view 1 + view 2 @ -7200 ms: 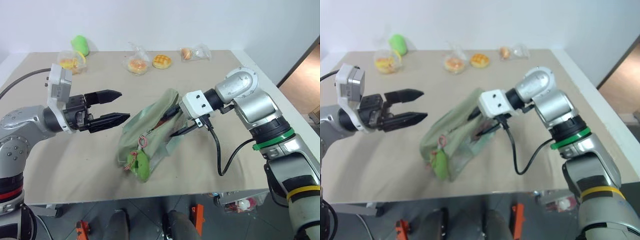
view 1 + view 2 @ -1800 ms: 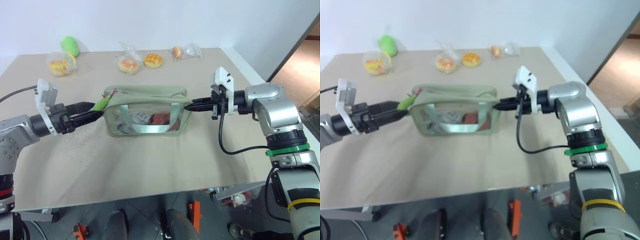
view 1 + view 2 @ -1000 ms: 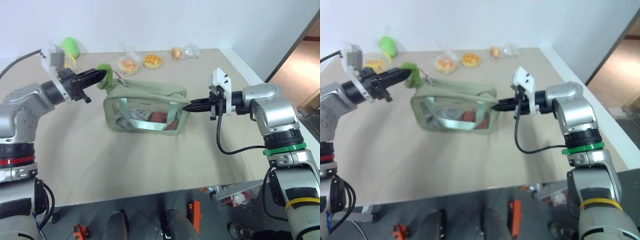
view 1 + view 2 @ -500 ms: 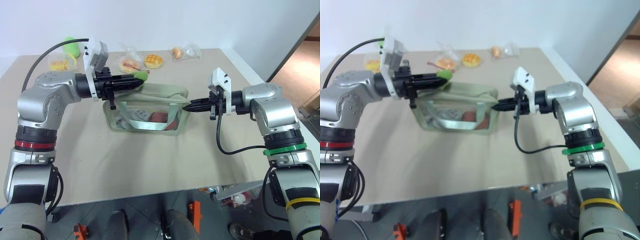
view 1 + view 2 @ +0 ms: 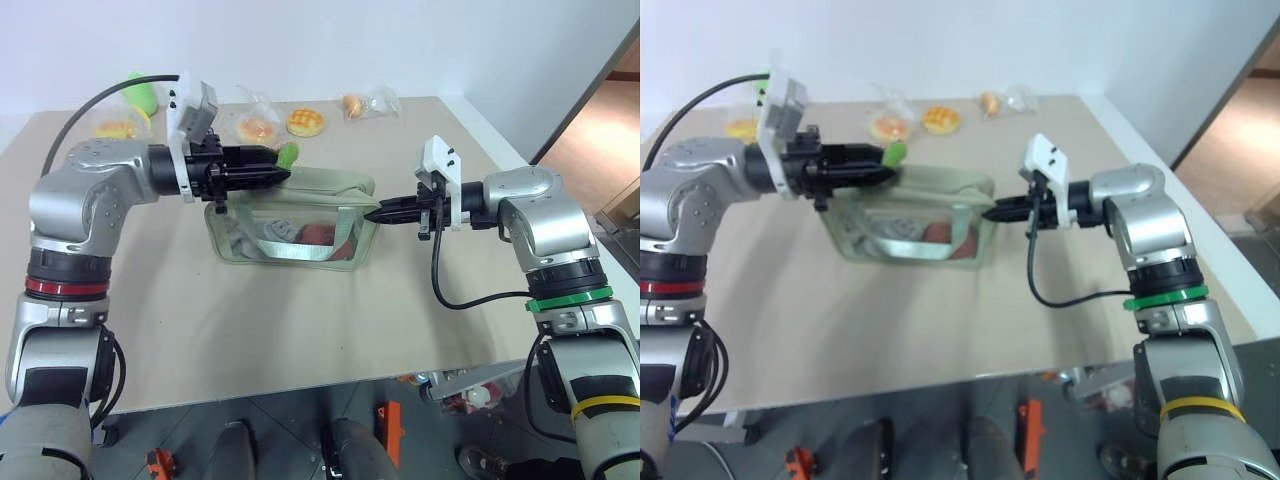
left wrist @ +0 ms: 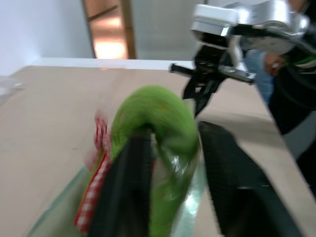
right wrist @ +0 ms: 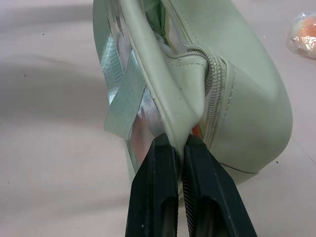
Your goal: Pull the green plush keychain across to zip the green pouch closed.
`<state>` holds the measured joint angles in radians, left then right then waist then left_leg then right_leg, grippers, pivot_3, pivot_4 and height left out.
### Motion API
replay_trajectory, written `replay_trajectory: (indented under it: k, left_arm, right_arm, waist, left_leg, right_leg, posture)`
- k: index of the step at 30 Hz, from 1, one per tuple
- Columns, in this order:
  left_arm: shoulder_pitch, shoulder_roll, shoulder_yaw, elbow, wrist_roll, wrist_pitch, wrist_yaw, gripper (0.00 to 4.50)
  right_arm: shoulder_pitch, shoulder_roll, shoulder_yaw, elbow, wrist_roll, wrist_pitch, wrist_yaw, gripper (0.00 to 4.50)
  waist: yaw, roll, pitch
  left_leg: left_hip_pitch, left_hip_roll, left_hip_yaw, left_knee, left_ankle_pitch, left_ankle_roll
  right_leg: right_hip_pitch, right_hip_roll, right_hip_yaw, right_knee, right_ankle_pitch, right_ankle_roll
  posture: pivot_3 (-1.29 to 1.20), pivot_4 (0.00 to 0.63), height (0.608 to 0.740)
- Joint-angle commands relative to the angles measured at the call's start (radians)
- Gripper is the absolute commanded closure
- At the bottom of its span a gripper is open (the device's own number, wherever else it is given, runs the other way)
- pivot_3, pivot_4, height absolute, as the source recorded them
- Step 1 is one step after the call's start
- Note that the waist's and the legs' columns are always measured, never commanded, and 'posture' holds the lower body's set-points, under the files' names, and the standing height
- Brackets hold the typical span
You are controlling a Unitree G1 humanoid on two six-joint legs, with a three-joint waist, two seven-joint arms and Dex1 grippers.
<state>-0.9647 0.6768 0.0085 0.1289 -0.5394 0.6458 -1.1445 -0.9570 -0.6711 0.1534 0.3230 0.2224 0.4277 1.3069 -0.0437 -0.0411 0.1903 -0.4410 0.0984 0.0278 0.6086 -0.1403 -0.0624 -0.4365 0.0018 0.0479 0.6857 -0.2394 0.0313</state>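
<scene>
The green pouch (image 5: 290,220) stands upright near the middle of the table (image 5: 300,330), its clear side facing the robot and a mint strap handle (image 5: 345,225) draped down that side. The right gripper (image 5: 378,212) reaches in level from the right — its two black fingers are clamped tight on the fabric tab at the pouch's right end, right beside the end of the zipper (image 7: 216,81). The left gripper (image 5: 283,172) extends level over the pouch's top left part; its fingers stand parted with the green plush keychain (image 6: 158,123) between them, the plush lying against one finger (image 6: 131,182) and apart from the other, so no firm pinch is visible. A red-and-white cord (image 6: 94,190) hangs beside the plush. At the table's far edge sit bagged buns (image 5: 258,127) and a loose green plush (image 5: 143,92).
</scene>
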Motion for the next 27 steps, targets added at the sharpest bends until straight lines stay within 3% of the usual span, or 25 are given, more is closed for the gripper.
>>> replay_trajectory:
  k: [1,9,18,21,27]
  left_arm:
    - [0.022,0.042,0.058,-0.044,-0.016,-0.007,-0.008,2.14]
    - [0.131,0.163,0.214,-0.125,-0.116,0.058,-0.005,2.14]
    - [0.395,0.274,0.301,-0.203,-0.139,0.088,-0.014,2.14]
    - [0.446,0.275,0.277,-0.182,-0.107,0.061,0.002,2.14]
    - [0.408,0.220,0.233,-0.113,-0.082,0.043,0.036,2.14]
  right_arm:
    - [-0.014,-0.002,-0.004,-0.011,-0.002,-0.005,0.003,4.50]
    - [-0.032,0.009,0.001,0.008,-0.006,-0.015,0.011,4.50]
    - [-0.031,0.017,0.004,0.018,-0.013,-0.025,0.016,4.50]
    - [-0.034,0.021,0.004,0.017,-0.011,-0.023,0.019,4.50]
    - [-0.030,0.020,0.003,0.005,-0.012,-0.015,0.018,4.50]
  waist:
    - [-0.001,0.000,0.000]
    - [-0.005,0.000,0.000]
    - [-0.004,0.000,0.000]
    - [-0.004,0.000,0.000]
    - [-0.003,0.000,0.000]
  left_leg:
    - [0.000,0.000,0.000,0.000,0.000,0.000]
    - [0.000,0.000,0.000,0.000,0.000,0.000]
    - [0.002,0.000,0.000,-0.001,0.000,0.000]
    - [0.002,0.000,0.000,-0.001,0.000,0.000]
    - [0.002,0.000,0.000,-0.001,0.000,0.000]
  right_leg:
    - [0.000,0.000,0.000,0.000,0.000,0.000]
    - [0.000,0.000,0.000,0.000,0.000,0.000]
    - [0.000,0.000,0.001,0.000,0.000,-0.001]
    - [0.000,0.001,0.002,0.000,0.001,-0.001]
    - [-0.001,0.001,0.002,0.000,0.001,-0.001]
  posture:
    - [0.00,0.150,0.740]
    - [0.00,0.150,0.740]
    - [0.00,0.150,0.740]
    - [0.00,0.150,0.740]
    - [0.00,0.150,0.740]
